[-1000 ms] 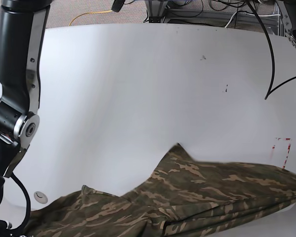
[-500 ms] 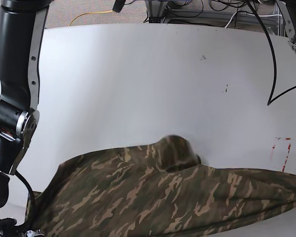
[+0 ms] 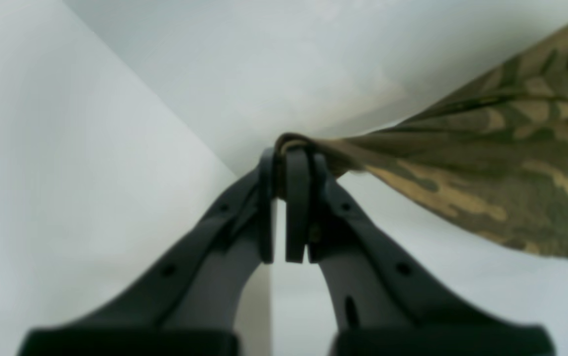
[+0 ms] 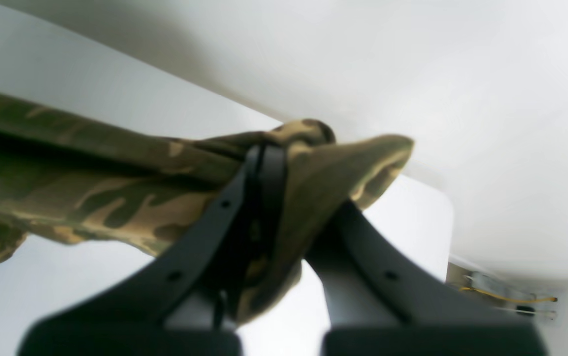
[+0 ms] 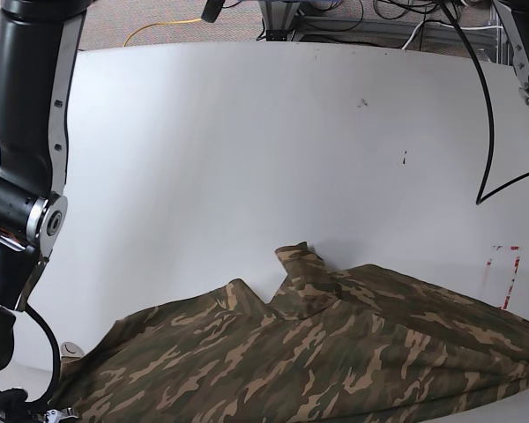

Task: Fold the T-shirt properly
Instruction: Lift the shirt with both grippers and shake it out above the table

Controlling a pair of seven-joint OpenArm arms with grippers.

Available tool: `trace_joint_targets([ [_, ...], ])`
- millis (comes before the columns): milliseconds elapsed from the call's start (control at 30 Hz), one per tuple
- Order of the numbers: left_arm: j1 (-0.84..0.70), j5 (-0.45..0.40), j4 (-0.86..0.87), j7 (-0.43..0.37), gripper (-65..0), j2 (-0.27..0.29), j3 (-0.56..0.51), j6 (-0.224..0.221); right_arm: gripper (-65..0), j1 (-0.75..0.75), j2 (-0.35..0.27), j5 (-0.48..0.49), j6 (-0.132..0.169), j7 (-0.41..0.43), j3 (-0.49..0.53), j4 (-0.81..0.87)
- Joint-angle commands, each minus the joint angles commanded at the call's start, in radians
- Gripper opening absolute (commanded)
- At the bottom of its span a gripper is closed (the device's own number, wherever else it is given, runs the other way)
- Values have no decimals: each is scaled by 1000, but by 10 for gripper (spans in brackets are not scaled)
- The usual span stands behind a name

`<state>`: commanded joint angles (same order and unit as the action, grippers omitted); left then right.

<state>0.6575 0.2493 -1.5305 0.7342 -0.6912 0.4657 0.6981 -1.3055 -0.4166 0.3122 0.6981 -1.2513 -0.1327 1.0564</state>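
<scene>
In the left wrist view, the left gripper [image 3: 289, 163] is seen from behind, its dark jaws brought together on a bunched bit of the T-shirt [image 3: 501, 168]. From the clamped point the camouflage cloth is stretched away to the right and slightly upward, clear of the white surface [image 3: 91, 148] below it. The view is soft in focus, so the exact part of the garment held cannot be told.

In the right wrist view, the right gripper [image 4: 284, 163] is shown with its jaws clamped on a fold of the T-shirt [image 4: 91, 183]. A rounded flap of cloth is draped over the right-hand jaw, and the rest of the garment is drawn off to the left in a long, slack band above the surface [image 4: 116, 94]. A rounded corner of the surface is seen at the right, with a yellow cable [image 4: 511, 295] beyond it.

In the base view, the T-shirt [image 5: 335, 352] is spread along the near edge of the surface [image 5: 247, 150], from the near left corner across to the right edge. A small raised peak of cloth is pushed up near the middle, with wrinkles running out from it. A dark arm [image 5: 26, 159] is seen standing along the left edge, and a black cable [image 5: 489, 115] hangs by the far right corner. Neither gripper is in this view.
</scene>
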Motion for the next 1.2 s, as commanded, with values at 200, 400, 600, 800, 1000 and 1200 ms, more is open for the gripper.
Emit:
trace_joint_targets([
  [200, -15, -2, -9, 2, -640, 5, 0, 0, -650, 0, -34, 43, 0, -35, -5, 3],
  [400, -132, 2, -8, -3, -640, 5, 5, 0, -650, 56, -98, 187, 0, -41, -86, 3],
  [600, -262, 3, -8, -3, -643, 34, 57, 0, -650, 258, -132, 259, 0, -34, -186, 3],
  [800, -341, -3, -11, -5, -642, 152, 149, 0, -650, 415, -127, 273, 0, 31, -210, 43],
  [1000, -462, -6, -49, -71, -640, 253, 176, 0, -650, 584, -78, 267, 0, 60, -210, 242],
  [1200, -601, 2, -51, -124, -640, 290, 176, 0, -650, 766, -55, 270, 0, 71, -239, 410],
])
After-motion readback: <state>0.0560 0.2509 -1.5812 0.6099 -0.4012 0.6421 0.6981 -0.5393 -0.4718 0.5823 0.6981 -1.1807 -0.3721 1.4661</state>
